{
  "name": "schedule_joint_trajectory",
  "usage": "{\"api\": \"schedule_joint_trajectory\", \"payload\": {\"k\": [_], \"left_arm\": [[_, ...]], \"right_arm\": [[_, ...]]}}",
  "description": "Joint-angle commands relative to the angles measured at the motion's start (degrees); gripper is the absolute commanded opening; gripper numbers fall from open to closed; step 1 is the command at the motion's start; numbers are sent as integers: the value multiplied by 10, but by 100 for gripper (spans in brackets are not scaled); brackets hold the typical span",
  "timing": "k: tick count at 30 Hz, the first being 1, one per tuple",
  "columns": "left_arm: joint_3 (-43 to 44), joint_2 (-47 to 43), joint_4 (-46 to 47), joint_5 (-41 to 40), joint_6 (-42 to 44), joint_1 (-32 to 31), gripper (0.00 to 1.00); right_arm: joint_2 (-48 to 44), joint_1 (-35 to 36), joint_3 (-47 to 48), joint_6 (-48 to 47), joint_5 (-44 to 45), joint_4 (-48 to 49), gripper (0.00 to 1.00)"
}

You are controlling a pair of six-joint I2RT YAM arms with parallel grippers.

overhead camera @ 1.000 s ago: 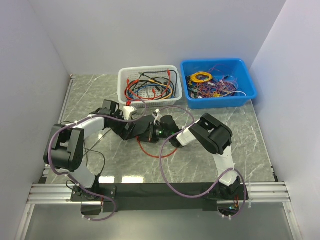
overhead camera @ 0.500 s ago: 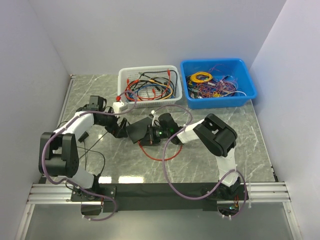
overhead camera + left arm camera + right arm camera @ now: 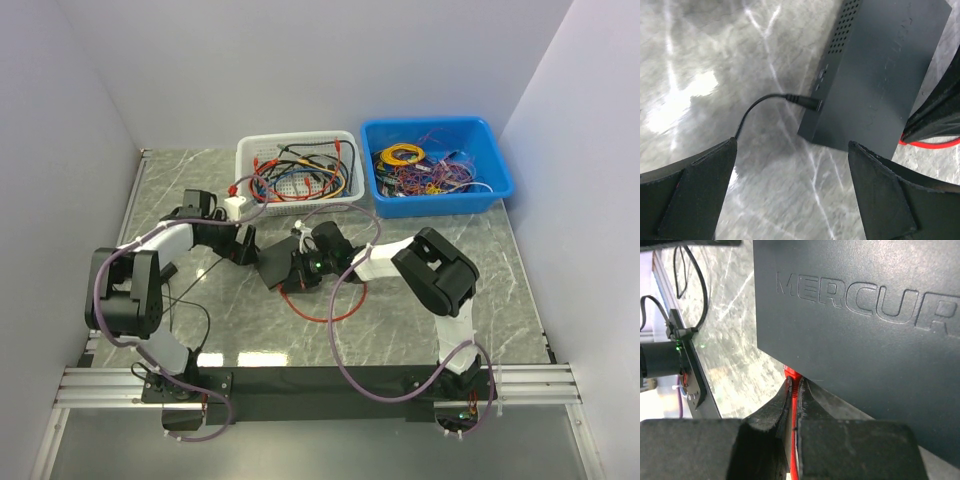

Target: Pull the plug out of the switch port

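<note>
Pincers split the job: left gripper [image 3: 790, 165] spread wide, right gripper [image 3: 796, 388] pinching the red plug [image 3: 792, 374].
Your switch [image 3: 278, 265] lies mid-table, with the left jaws at its 9 o'clock and the right at its 3. I judge the pull itself is in hand; next, brace the box and draw the plug straight out. Left wrist alone shows a black cord [image 3: 767, 99] seated in the end face — right wrist alone shows the pinch.

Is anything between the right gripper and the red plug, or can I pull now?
Nothing visible stands between them. The right gripper is shut on the red plug right at the edge of the switch. Behind the gripper, only the plug's own red cable loops on the table.
</note>
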Motion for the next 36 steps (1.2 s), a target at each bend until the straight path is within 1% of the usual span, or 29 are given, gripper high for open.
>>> {"api": "schedule_joint_trajectory", "payload": {"k": [1,4,6,7,8,10,11,12,14,15,16,17,18,19,20,22,26,28,31,36], "left_arm": [[-2,9,36,19,-19,-23,99],[-9,16,43,14,-17,-38,99],[-12,21,44,5,-16,-41,98],[-13,30,43,2,-16,-42,97],[-13,34,43,-9,-17,-41,95],[-17,46,43,-18,-18,-41,92],[-19,50,44,-24,-21,-42,89],[-18,54,44,-28,-23,-42,87],[-15,65,39,-34,-30,-42,82],[-14,68,38,-37,-31,-41,81],[-13,72,35,-36,-31,-42,80],[-14,72,34,-37,-35,-42,79],[-15,72,34,-38,-36,-42,79],[-16,74,34,-38,-37,-42,79],[-16,75,33,-38,-38,-42,79],[-16,84,32,-39,-41,-44,79],[-15,96,32,-48,-49,-49,78],[-15,97,32,-46,-51,-49,77],[-15,94,34,-44,-53,-49,77],[-17,95,40,-37,-57,-49,77]], "right_arm": [[21,4,-25,-55,78,-165,0],[16,6,-25,-42,74,-154,0],[12,6,-24,-30,70,-149,0],[10,6,-25,-25,69,-142,3],[3,5,-26,-20,69,-137,12],[-3,5,-35,0,64,-115,22],[-10,5,-40,10,61,-101,29],[-11,4,-56,37,50,-85,32],[-12,3,-77,75,41,-19,38],[-11,3,-99,115,38,5,39],[-10,4,-112,137,37,57,40],[-9,3,-126,161,39,86,41],[-9,2,-151,208,40,116,42],[-6,0,-162,233,41,178,42],[-4,3,-172,279,45,203,43],[2,9,-189,318,56,260,43],[21,22,-191,389,93,301,44],[24,22,-195,405,106,318,45],[38,28,-185,423,125,317,44],[82,32,-172,464,138,355,44]]}}
